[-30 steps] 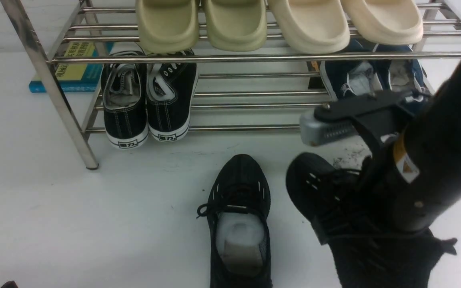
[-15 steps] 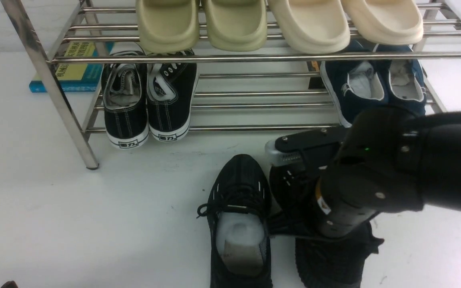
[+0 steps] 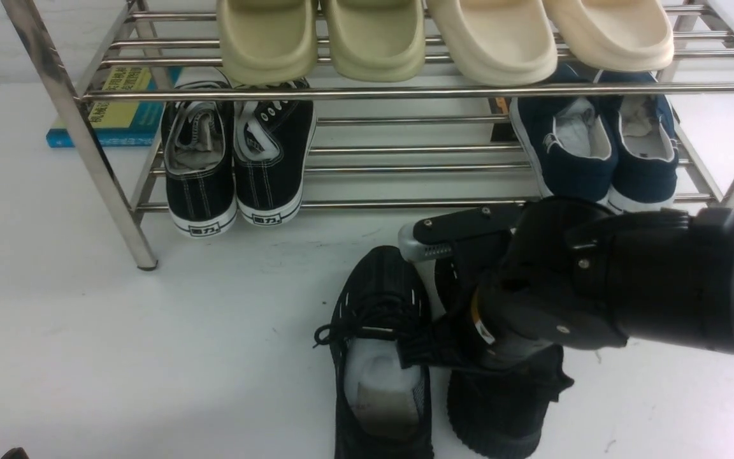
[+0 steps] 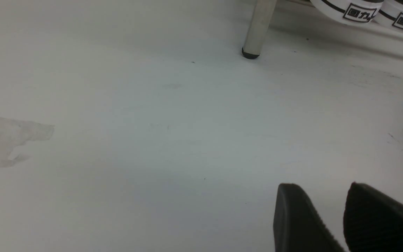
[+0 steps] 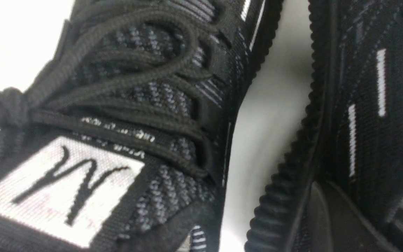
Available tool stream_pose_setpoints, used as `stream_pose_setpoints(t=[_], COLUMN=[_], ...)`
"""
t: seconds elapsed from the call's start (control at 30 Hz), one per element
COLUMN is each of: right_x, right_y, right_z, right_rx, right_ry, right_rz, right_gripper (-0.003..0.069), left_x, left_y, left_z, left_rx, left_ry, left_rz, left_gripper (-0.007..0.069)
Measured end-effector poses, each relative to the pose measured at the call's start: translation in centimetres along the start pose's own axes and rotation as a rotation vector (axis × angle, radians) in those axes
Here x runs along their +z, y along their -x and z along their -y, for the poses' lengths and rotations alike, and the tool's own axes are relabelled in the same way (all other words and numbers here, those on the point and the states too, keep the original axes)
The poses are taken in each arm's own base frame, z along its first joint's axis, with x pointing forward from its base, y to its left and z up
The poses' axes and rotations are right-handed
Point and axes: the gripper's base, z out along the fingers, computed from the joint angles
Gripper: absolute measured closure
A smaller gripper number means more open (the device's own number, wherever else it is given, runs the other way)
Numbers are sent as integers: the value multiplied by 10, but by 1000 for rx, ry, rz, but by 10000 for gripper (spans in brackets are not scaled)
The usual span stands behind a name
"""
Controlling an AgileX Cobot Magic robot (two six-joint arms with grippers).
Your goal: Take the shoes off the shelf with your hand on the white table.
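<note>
Both black mesh shoes are off the chrome shelf (image 3: 405, 92) and on the white table (image 3: 150, 350) in front of it. The left shoe (image 3: 380, 357) lies free and shows its white paper stuffing. The right shoe (image 3: 501, 408) lies close beside it, mostly hidden under my right hand (image 3: 469, 306). The hand is shut on this shoe's side wall, the silver-grey wrist camera sticking out above the toe. The right wrist view shows the free shoe's laces (image 5: 135, 87), the held shoe (image 5: 362, 115) and a finger (image 5: 327, 217) against its wall. My left gripper (image 4: 322, 199) is open over bare table.
The lower tier holds black canvas sneakers with white soles (image 3: 233, 166) and navy canvas sneakers (image 3: 603, 159). The top tier holds olive slippers (image 3: 316, 38) and cream slippers (image 3: 552, 38). A blue-yellow book (image 3: 112, 108) lies behind the shelf. A shelf leg (image 4: 257, 31) stands ahead of the left gripper.
My right hand has swung left and down with the right shoe, bringing it from farther right to sit close beside the left shoe. The forearm now lies nearly level.
</note>
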Motion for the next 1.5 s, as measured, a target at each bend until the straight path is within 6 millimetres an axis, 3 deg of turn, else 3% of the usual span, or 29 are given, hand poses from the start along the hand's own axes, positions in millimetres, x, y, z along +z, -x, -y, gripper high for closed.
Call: stream_pose_setpoints(t=[0.53,0.83,0.87,0.9,0.97,1.1,1.23,1.37,1.4,1.5], right_x=[0,-1,-1,-1,-2,-7,-31,-76,-78,-118], right_y=[-8,-2,-2,-2,-3,-3,4,15,15,20], right_z=[-5,-13,-13,-13,-13,-10,-10,-6,-5,2], right_rx=[33,61,62,62,61,60,36,-19,-23,-108], right_ry=[50,144,145,144,139,131,145,152,152,152], right_rz=[-86,-27,-27,-27,-32,-37,-22,7,8,26], right_gripper=[587,390,316,316,221,146,110,120,121,167], left_x=[0,0,0,0,0,0,0,0,0,0], left_y=[0,0,0,0,0,0,0,0,0,0], left_z=[0,0,0,0,0,0,0,0,0,0], left_rx=[0,0,0,0,0,0,0,0,0,0], left_ry=[0,0,0,0,0,0,0,0,0,0], left_rz=[0,0,0,0,0,0,0,0,0,0], left_gripper=[383,383,383,383,383,383,383,383,383,383])
